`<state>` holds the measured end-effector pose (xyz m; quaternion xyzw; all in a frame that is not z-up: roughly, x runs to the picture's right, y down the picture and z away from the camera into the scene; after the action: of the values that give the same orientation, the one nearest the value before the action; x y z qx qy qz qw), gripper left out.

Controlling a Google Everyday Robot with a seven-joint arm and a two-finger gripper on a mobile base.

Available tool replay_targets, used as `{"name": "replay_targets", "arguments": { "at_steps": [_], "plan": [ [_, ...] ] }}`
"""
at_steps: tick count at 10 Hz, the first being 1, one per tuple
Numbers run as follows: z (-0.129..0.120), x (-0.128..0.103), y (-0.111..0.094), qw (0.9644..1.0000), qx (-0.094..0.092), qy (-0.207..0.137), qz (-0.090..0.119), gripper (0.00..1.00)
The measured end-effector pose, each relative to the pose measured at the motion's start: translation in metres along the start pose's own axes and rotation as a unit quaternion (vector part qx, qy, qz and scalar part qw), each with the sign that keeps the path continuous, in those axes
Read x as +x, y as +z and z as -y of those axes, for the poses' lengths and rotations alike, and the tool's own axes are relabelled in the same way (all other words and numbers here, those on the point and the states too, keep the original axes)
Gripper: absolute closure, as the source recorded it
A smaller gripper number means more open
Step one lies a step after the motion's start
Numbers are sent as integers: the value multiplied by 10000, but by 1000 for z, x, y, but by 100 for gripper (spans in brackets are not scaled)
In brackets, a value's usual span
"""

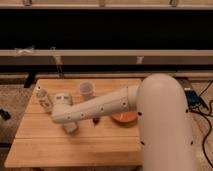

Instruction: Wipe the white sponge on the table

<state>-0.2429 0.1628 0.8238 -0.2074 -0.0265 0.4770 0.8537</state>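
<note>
No white sponge can be seen on the left part of the light wooden table (45,147), between a white bottle and a translucent cup. My arm reaches from the right across the table top. The gripper (70,126) is at its left end, pointing down at the table to the right of the white bottle, a short way nearer the camera. It holds nothing that I can see. The arm's wrist hides part of the table beside the bottle.
A white bottle (43,98) stands at the left edge. A translucent white cup (86,89) stands behind the arm. An orange dish (124,118) sits under the forearm at centre right, a small dark red object (95,121) beside it. Cables lie on the floor right.
</note>
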Motion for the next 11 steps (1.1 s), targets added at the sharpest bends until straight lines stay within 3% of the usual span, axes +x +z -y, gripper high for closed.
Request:
{"name": "replay_targets", "arguments": {
  "at_steps": [4,6,11],
  "plan": [
    [-35,-8,4,9979,-349,-528,-108,24],
    [-38,-10,-3,9964,-489,-685,-119,20],
    [-37,-11,-5,9961,-510,-714,-109,20]
  ]
}}
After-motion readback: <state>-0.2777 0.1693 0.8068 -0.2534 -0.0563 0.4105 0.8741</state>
